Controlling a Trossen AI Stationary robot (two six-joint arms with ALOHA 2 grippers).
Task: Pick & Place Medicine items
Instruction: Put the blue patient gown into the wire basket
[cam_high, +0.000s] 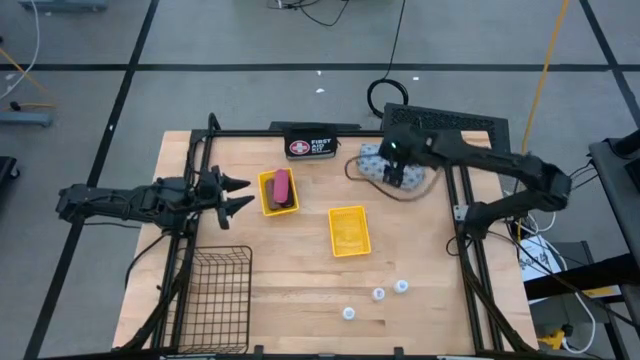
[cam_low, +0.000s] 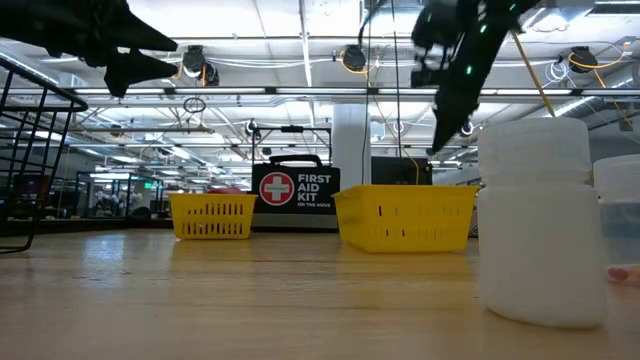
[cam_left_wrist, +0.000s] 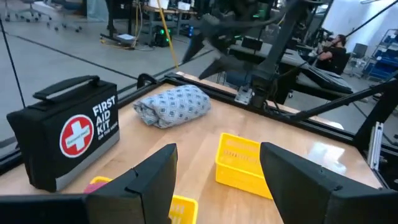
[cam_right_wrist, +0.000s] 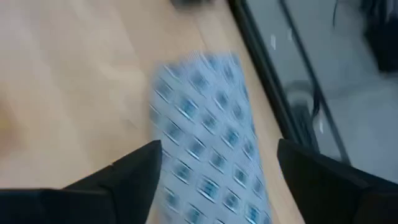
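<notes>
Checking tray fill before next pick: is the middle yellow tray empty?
Empty. The high view shows only bare yellow floor in the middle tray; the pink bar and a brown item are in the other tray.

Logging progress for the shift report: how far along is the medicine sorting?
Done: a pink bar and a brown oblong lie in the left yellow tray. In hand: nothing is gripped; the right hand hangs open over the patterned pouch, while the left hand waits open beside the left tray. Left: the pouch, three white containers and the other yellow tray, which looks empty.
</notes>
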